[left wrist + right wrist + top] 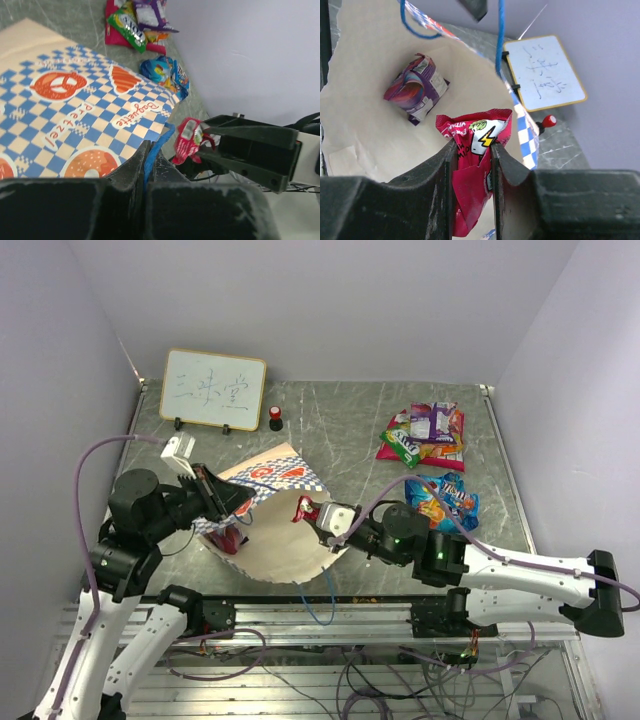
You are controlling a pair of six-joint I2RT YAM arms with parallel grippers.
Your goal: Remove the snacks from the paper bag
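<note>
Foil packets being light, crinkly and slick, the red packet [470,200] is pinched mid-body by the right gripper [473,146] at the mouth of the bag [365,125], whose cord [159,144] is clamped in the closed left gripper [150,152]; the purple packet [416,90] inside is best taken edgewise.

Paper bag [280,545] lies left of centre, mouth frontward: one packet [416,90] inside, second packet [305,509] at the mouth. Snack pile [425,433] back right, big packet [445,500] before it; whiteboard [213,390] back left, knob [275,418] beside.

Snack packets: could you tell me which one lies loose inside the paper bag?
The purple packet; the red packet is pinched in the right hand, and the other packets lie outside.
</note>
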